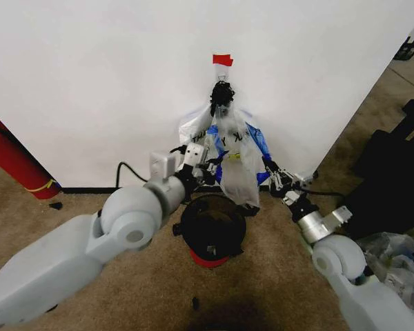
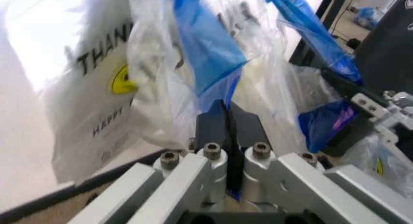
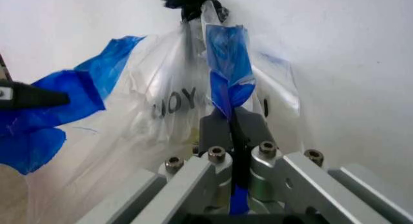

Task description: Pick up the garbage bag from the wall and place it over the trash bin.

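One garbage bag [image 1: 236, 160] hangs on the wall from a black hook [image 1: 221, 92], directly above one trash bin [image 1: 212, 229] standing on the floor with open carpet around it. The left end effector [image 1: 208, 167] is pressed together on the bag's blue edge at its left side; the right end effector [image 1: 274, 177] pinches the blue edge at its right. The hanging bag has a smiley on it.
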### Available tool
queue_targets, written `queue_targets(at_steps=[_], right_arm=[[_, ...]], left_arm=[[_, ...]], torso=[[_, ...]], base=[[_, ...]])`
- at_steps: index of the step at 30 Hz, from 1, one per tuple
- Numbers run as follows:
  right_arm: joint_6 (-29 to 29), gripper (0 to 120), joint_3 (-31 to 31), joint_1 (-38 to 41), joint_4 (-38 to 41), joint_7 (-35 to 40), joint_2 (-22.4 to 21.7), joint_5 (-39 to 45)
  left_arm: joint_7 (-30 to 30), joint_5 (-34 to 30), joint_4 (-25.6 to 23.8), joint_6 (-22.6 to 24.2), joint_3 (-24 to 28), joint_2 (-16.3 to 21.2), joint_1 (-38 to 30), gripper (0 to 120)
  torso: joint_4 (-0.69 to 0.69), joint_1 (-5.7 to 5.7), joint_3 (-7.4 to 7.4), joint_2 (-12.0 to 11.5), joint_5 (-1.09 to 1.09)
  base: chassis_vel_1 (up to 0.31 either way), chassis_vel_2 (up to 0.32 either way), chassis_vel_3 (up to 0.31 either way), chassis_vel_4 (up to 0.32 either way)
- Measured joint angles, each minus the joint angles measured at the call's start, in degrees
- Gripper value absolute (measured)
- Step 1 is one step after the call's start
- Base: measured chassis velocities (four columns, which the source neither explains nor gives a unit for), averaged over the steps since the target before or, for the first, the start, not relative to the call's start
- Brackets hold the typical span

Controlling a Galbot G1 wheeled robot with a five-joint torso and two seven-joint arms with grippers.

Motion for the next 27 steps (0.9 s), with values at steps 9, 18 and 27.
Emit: queue_targets(at_steps=[9,18,27], right_arm=[[1.3,0,1.4,-5.8,2.1,-0.6,1.9,-2.8],[2.6,0,1.8,-9.1,3.9,-1.1,3.8,-5.0],[3.4,0,3.4,-13.3,6.5,-1.9,4.7,-6.4]], left_arm=[[1.4,1.5,-5.5,-0.5,-8.6,3.4,12.5,0],[1.9,3.1,-9.7,-1.1,-12.1,7.1,18.6,0],[1.8,3.4,-11.4,-1.2,-14.2,8.4,21.6,0]], torso=[[-0.01,0.0,0.0,0.0,0.0],[-0.01,0.0,0.0,0.0,0.0],[0.0,0.01,0.01,0.0,0.0]], base=[[0.0,0.0,0.0,0.0],[0.0,0.0,0.0,0.0],[0.0,0.0,0.0,0.0]])
